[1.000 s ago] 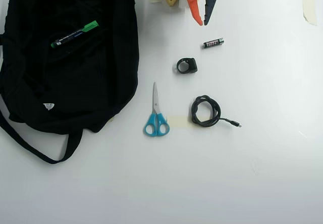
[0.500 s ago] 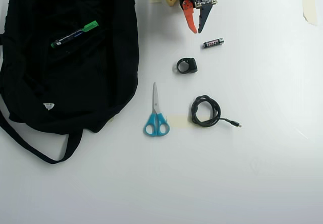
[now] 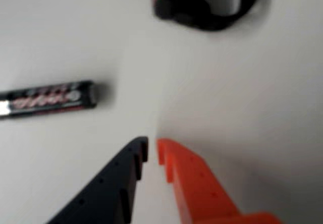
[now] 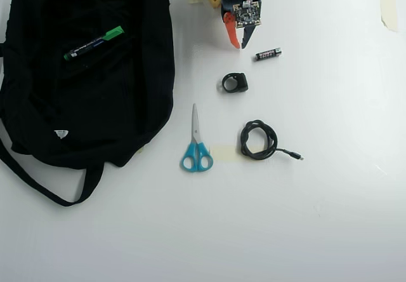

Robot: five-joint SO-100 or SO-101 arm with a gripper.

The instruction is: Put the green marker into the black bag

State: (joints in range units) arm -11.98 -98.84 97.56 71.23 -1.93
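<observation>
The green marker (image 4: 94, 42) lies on top of the black bag (image 4: 89, 104) at the upper left of the overhead view, its green cap pointing up and right. My gripper (image 4: 240, 46) is far from both, at the top centre by the arm's base. In the wrist view the gripper (image 3: 152, 144) shows one black and one orange finger with tips almost touching and nothing between them. The marker and bag are out of the wrist view.
A small black battery (image 4: 268, 54) (image 3: 48, 99) lies just right of the gripper. A black ring-shaped object (image 4: 235, 82) (image 3: 207, 4) sits below it. Blue-handled scissors (image 4: 196, 142), a coiled black cable (image 4: 259, 140) and a tape patch (image 4: 388, 11) also rest on the white table.
The gripper has moved down toward the table at the top of the overhead view, and its fingers have closed from spread apart to nearly touching. Nothing else moved.
</observation>
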